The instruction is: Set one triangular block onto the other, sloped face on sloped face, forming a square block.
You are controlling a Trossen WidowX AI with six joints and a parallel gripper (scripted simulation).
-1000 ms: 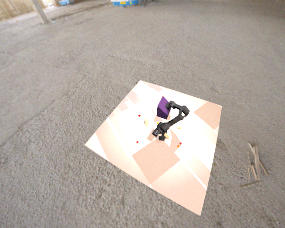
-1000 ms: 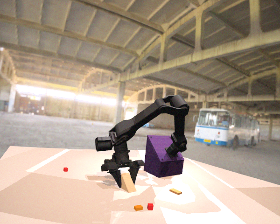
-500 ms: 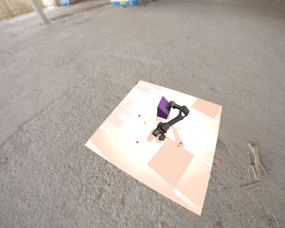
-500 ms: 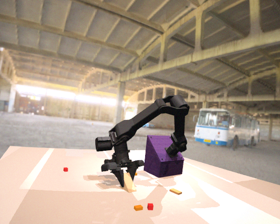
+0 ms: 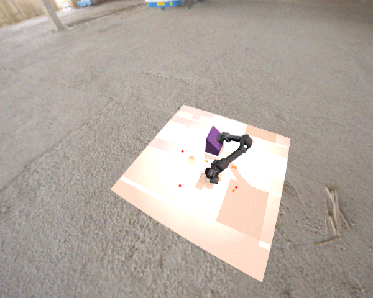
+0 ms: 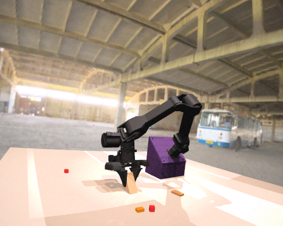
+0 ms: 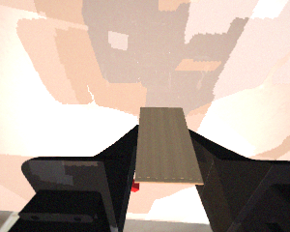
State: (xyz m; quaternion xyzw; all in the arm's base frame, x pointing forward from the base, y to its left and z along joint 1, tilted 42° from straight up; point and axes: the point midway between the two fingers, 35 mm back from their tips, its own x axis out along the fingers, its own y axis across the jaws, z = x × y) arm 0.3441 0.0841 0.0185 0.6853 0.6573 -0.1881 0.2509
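Now one triangular block sits clamped between the fingers of the tool.

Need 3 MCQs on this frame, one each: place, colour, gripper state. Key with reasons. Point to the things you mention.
1. Where is the orange piece nearest a red cube?
A) on the purple stand
B) beside the cube
C) between the fingers

2. What colour is the stand under the arm?
A) green
B) white
C) purple

3. How is the gripper?
A) shut on a block
B) wide open
C) shut on nothing

Key:
1 B: the orange piece (image 5: pixel 233 190) (image 6: pixel 139 209) lies next to a red cube (image 5: pixel 236 187) (image 6: pixel 152 208).
2 C: the stand (image 5: pixel 212 142) (image 6: pixel 156 155) shows purple.
3 A: the gripper (image 6: pixel 130 181) (image 7: pixel 159 129) has its fingers against both sides of a block (image 6: pixel 131 184) (image 7: pixel 166 145).
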